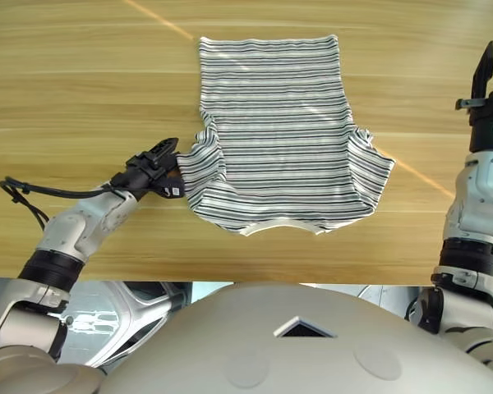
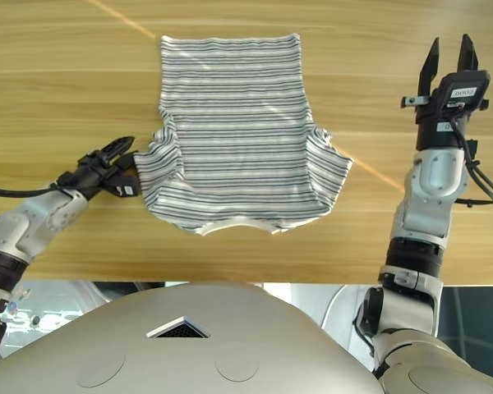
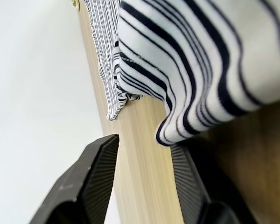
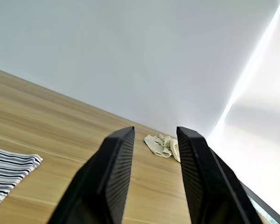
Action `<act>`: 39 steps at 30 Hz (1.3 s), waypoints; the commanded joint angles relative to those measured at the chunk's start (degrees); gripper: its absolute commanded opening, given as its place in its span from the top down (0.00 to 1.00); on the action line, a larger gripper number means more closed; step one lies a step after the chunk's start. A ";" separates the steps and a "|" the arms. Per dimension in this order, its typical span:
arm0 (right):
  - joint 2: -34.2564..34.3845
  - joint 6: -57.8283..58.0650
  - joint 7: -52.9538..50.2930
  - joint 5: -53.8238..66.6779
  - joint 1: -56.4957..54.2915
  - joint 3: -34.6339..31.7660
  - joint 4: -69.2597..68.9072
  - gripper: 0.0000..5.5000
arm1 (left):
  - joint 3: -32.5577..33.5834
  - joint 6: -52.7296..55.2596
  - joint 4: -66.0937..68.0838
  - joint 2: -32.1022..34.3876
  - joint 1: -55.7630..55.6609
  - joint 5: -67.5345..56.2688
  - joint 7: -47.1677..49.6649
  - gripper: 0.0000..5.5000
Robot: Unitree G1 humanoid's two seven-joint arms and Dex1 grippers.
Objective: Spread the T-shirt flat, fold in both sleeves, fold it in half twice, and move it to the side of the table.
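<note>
Centrally, a striped T-shirt [image 1: 271, 123] is spread on the desk [image 1: 66, 98], judged light and limp, best pinched at a sleeve hem [image 1: 199, 168]; the left gripper [image 1: 169, 156] is parted at that hem; the right gripper [image 2: 449, 53] is parted near the right edge.

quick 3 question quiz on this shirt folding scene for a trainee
1. True or false: the right gripper holds the T-shirt.
2. The left gripper is at the T-shirt's: A) sleeve B) hem C) collar.
3. Fill in: both grippers are ___.
Key: 1 false; 2 A; 3 open.
</note>
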 commanded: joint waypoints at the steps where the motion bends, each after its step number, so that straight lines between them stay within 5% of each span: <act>1: 0.24 0.50 0.03 -0.07 -1.98 0.58 1.08 0.70 | -4.74 0.80 2.34 3.65 8.52 4.16 -6.13 0.61; 16: 0.27 0.30 -0.31 -0.38 -3.33 1.55 2.88 0.70 | -5.89 -3.70 -4.91 8.29 11.15 -2.83 -11.19 0.61; 39: 0.94 -2.17 -0.64 -0.60 -4.57 1.99 7.62 0.70 | -10.92 -10.35 7.46 3.21 0.86 -0.92 -13.39 0.61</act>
